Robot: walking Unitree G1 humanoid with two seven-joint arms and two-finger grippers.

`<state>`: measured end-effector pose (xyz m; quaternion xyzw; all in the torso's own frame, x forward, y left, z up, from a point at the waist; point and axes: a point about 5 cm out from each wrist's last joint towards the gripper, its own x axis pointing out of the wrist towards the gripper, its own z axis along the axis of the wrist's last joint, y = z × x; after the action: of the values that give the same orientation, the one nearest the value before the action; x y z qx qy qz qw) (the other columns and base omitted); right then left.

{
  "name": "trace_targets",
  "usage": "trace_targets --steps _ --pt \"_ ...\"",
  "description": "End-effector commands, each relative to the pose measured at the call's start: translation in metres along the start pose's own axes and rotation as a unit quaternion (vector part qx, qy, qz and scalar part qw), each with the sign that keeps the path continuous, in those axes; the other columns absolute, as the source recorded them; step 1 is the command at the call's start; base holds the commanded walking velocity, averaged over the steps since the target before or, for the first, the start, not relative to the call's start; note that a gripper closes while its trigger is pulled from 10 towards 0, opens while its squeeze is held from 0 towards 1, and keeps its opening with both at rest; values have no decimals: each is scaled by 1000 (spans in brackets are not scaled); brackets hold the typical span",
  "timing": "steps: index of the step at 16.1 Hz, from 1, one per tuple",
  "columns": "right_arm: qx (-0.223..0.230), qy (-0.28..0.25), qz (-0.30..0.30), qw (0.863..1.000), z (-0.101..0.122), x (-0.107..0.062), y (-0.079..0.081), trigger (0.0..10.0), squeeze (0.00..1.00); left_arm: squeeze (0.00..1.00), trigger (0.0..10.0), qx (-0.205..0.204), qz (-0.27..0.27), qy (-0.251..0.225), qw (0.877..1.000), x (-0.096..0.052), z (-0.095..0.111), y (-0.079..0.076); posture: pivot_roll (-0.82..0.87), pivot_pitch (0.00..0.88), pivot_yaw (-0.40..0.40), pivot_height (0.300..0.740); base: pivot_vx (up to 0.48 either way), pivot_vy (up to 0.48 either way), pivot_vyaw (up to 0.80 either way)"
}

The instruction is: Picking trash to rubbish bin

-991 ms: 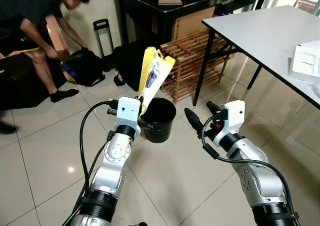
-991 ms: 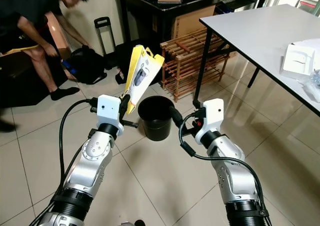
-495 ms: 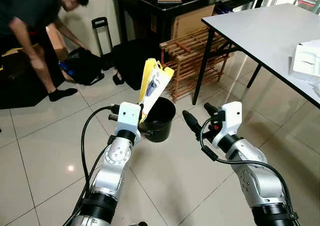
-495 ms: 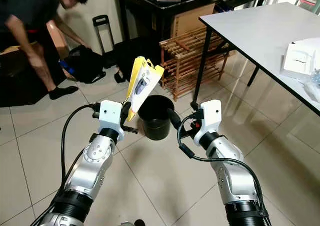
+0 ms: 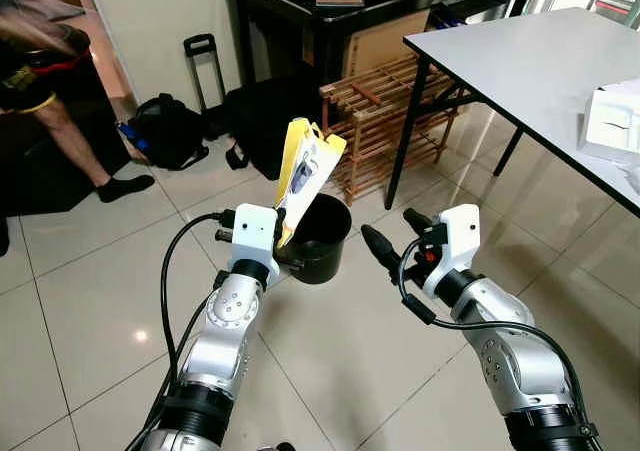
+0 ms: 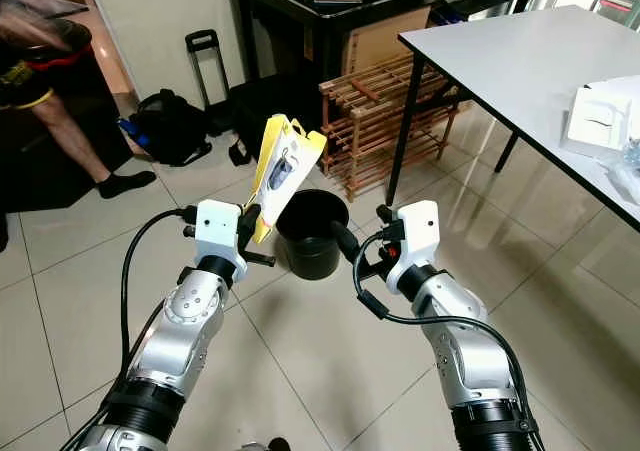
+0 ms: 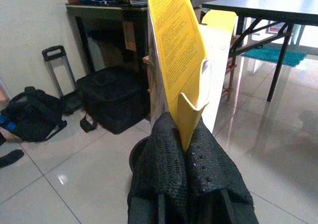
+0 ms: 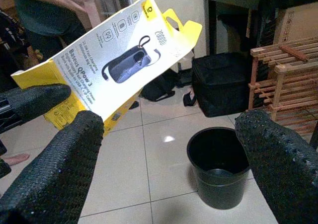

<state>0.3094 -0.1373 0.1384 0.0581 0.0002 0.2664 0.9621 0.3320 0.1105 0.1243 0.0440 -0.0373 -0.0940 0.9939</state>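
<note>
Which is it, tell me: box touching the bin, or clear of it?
Apart. The right wrist view shows the box, pinched by the left gripper, held up with floor visible between it and the bin.

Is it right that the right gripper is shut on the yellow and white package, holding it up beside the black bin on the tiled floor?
Not quite: the left gripper is the one shut on the yellow and white package, as the left wrist view shows closely. The right gripper is open and holds nothing. The rest stands: the package is held up beside the black bin on the tiled floor.
</note>
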Motion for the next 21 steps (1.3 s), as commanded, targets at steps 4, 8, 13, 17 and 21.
trace_targets --steps 4,8,13,17,21 --pt "-4 11 9 1000 -5 1 2 10000 0 0 10000 -4 -7 6 1000 1 -2 0 -56 121 43 740 0 0 0" --pt "-5 13 10 1000 -6 4 4 10000 0 0 10000 -6 -8 11 1000 1 -3 0 -54 107 45 740 0 0 0" --pt "-16 15 4 1000 -7 3 2 10000 0 0 10000 -3 -9 20 1000 1 -6 -2 -66 99 46 740 116 0 0" --pt "-27 26 3 999 -11 3 3 10000 0 0 10000 -5 -10 21 1000 1 -7 -2 -66 86 47 740 345 0 250" --pt "-31 28 7 999 -12 4 4 10000 0 0 10000 -5 -12 19 1000 1 -6 -3 -67 85 46 740 370 0 130"
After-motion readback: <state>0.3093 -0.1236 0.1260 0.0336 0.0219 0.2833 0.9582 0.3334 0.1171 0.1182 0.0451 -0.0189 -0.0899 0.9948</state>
